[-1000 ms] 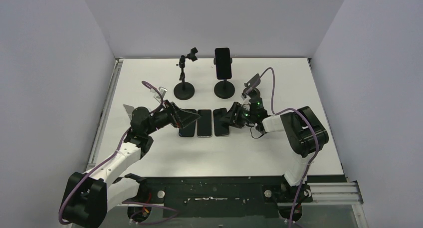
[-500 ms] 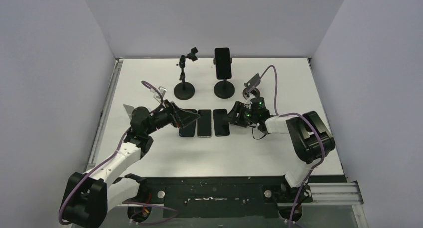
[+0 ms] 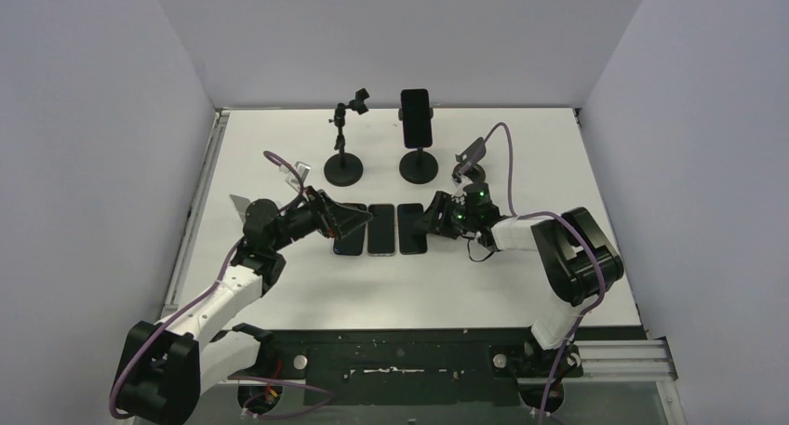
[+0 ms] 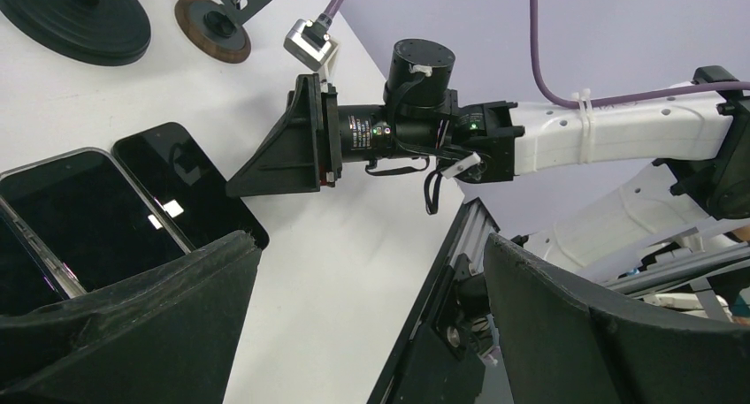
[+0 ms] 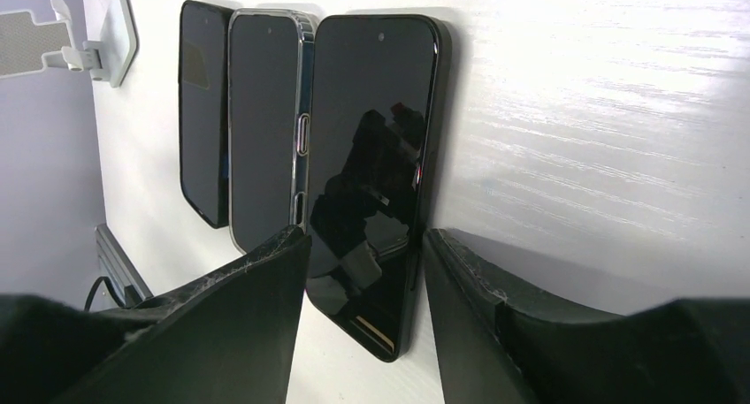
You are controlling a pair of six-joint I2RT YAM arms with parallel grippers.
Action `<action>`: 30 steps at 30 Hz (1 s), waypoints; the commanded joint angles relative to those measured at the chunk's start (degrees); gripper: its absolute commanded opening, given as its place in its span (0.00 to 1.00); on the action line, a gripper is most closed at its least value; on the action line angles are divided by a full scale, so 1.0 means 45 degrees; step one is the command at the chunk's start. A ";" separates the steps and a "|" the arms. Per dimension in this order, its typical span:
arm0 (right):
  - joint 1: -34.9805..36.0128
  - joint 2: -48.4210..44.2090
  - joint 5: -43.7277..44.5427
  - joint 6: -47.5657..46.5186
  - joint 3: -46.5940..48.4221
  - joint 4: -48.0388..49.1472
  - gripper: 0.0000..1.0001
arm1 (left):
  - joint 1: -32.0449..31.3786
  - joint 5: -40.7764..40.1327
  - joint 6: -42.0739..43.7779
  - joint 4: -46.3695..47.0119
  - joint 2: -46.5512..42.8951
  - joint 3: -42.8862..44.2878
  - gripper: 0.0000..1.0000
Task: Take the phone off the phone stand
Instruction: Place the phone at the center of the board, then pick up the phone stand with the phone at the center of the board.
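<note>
2 side walls and a back wall are seen closing the white table (image 3: 484, 285) on 3 sides; along its left edge a metal rail (image 3: 198, 202) is laid. Bare surface is left across the whole near half and in the far right corner.

The left arm (image 3: 223, 290) is stretched from the near left toward the middle; the right arm (image 3: 568, 253) is folded in from the right. The left gripper (image 3: 358, 219) is held high over the leftmost flat phone (image 3: 348, 234), its jaws spread wide and nothing grasped. The right gripper (image 3: 423, 222) is set at the right edge of the rightmost flat phone (image 3: 410, 232); in the right wrist view its jaws are seen part-way apart, 1 on either side of that phone's end, and whether they press its edges cannot be told. Only a narrow gap is left between the 2 grippers.

At the far side the phone stand (image 3: 418, 166) is placed upright, and the phone (image 3: 415, 116) is clamped upright in it, well apart from both grippers. Just beside it on the left, an empty stand (image 3: 344, 170) is placed. 3 phones are laid flat edge to edge in mid-table, the middle flat phone (image 3: 381, 230) touching both neighbours. A small holder (image 3: 469, 155) is set near the phone stand's right.
</note>
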 commanded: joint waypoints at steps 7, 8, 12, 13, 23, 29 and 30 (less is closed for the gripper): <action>0.0137 -0.0032 0.0318 0.0527 -0.0322 -0.0610 0.52 | 0.0072 -0.0162 0.0294 0.0193 -0.0369 -0.0011 0.97; 0.0103 -0.0180 0.0421 0.0487 -0.0243 -0.0776 0.53 | 0.0072 -0.0190 0.0301 0.0184 -0.0381 -0.0016 0.97; -0.0159 -0.1449 0.1168 0.0030 0.0303 -0.2096 0.54 | 0.0072 -0.0795 0.0575 -0.0566 -0.0641 0.0098 0.97; -0.0195 -0.1835 0.1509 -0.0198 0.0531 -0.2587 0.54 | 0.0072 -0.1158 0.0785 -0.0963 -0.0769 0.0142 0.97; -0.0027 -0.5999 0.5935 -0.2230 0.1708 -0.6371 0.58 | 0.0208 -0.5713 0.1207 -0.5414 -0.1713 0.1159 0.97; -0.0160 -0.7675 0.6555 -0.1594 0.1724 -0.6890 0.69 | -0.0203 -0.4321 0.1270 -0.3078 -0.1033 0.1200 0.97; -0.0161 -0.7957 0.6403 -0.1731 0.1724 -0.6920 0.69 | -0.0404 -0.4455 0.1328 -0.3045 -0.0805 0.1545 0.97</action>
